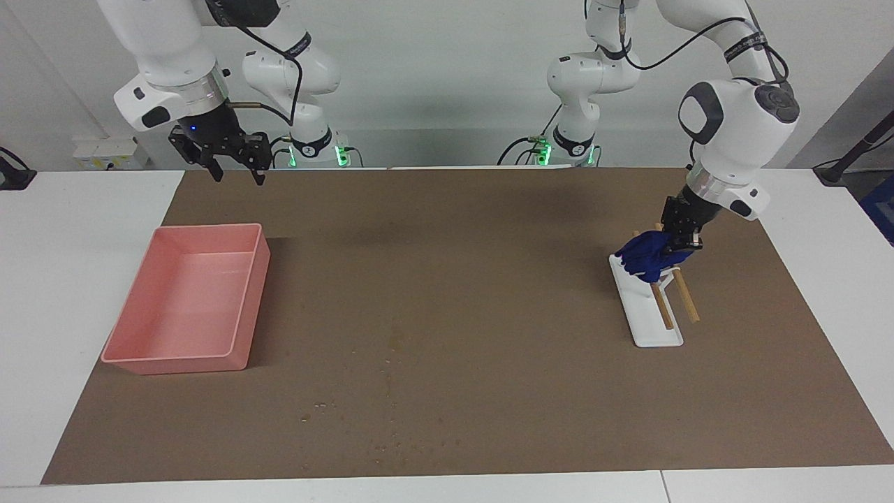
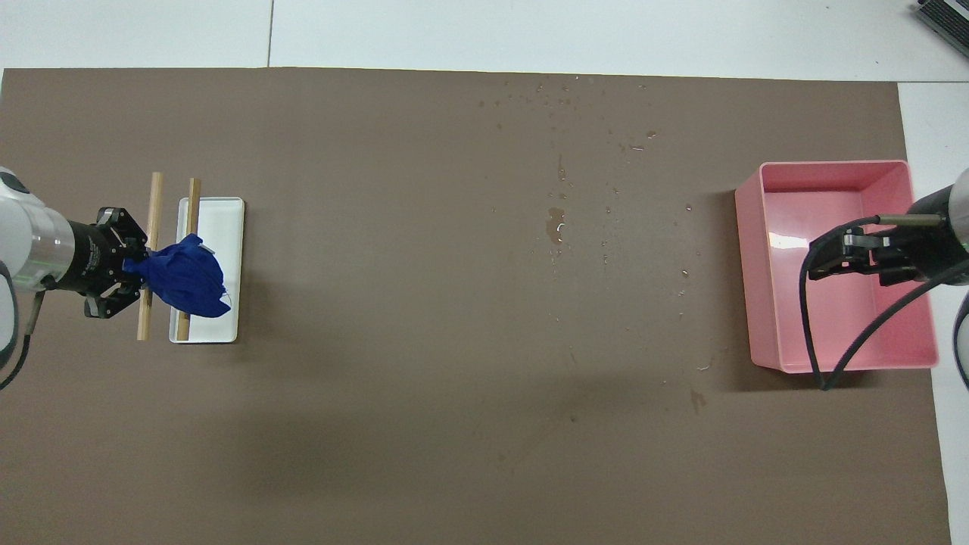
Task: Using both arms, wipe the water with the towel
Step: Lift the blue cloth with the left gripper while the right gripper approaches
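Towel: blue towel bunched over two wooden rods on a white stand, toward the left arm's end of the surface; draped there so a gripper can take it from the side.
Left gripper: left gripper at the towel's edge, jaws clamped on the cloth; the grip pulls the fabric into a bunch toward the wrist. Judged step: pickup, lift not yet made.
Stand: holds the towel clear of the brown mat, which likely keeps it dry and easy to grasp.
Water: water lies as scattered droplets and one small puddle on the mat, well apart from the stand, between the stand and the pink tray. Unwiped.
Tray: sits toward the right arm's end of the surface, well apart from the stand.
Right gripper: right gripper waits raised over the tray as seen from above; jaws apart, holding nothing.
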### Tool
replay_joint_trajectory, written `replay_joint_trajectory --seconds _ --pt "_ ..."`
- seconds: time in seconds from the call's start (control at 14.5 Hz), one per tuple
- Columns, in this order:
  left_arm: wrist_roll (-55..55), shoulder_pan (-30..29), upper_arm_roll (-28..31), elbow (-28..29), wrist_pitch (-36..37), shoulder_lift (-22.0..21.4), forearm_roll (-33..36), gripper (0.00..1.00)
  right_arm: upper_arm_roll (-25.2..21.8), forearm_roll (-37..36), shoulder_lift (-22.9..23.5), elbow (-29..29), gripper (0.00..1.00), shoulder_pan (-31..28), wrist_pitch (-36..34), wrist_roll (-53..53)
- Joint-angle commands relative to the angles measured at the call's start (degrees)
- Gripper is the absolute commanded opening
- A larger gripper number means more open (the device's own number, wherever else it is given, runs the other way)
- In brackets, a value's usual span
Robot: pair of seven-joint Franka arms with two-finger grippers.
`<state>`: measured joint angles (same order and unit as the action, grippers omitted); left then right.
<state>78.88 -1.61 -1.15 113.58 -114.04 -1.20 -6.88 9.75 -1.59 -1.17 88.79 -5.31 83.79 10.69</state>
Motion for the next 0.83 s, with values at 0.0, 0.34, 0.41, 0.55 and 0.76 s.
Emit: replay_joint_trajectory --seconds 0.0,0.34,0.41,0.55,0.76 --pt "0.0 1.5 0.4 -10.7 8.3 4.4 -2.8 0.00 0.4 0.2 -1.6 1.9 0.76 -0.1 2.4 1.0" --pt "15.6 8.4 -0.4 -14.2 11.8 2.1 -10.5 0.00 0.6 4.5 -0.9 1.0 0.80 2.5 3.6 18.2" --pt "21.2 9.9 -1.7 -14.3 11.3 1.8 -12.0 0.00 0.6 6.1 -0.9 1.0 0.81 3.5 4.1 22.9" --pt "27.9 11.3 -5.7 -16.2 8.7 1.6 -13.8 0.00 0.6 10.4 -0.7 1.1 0.84 5.7 6.6 33.4" --pt "36.2 11.5 -13.1 -17.9 6.2 1.6 -14.1 0.00 0.6 15.0 0.1 1.1 0.97 9.1 10.1 46.8"
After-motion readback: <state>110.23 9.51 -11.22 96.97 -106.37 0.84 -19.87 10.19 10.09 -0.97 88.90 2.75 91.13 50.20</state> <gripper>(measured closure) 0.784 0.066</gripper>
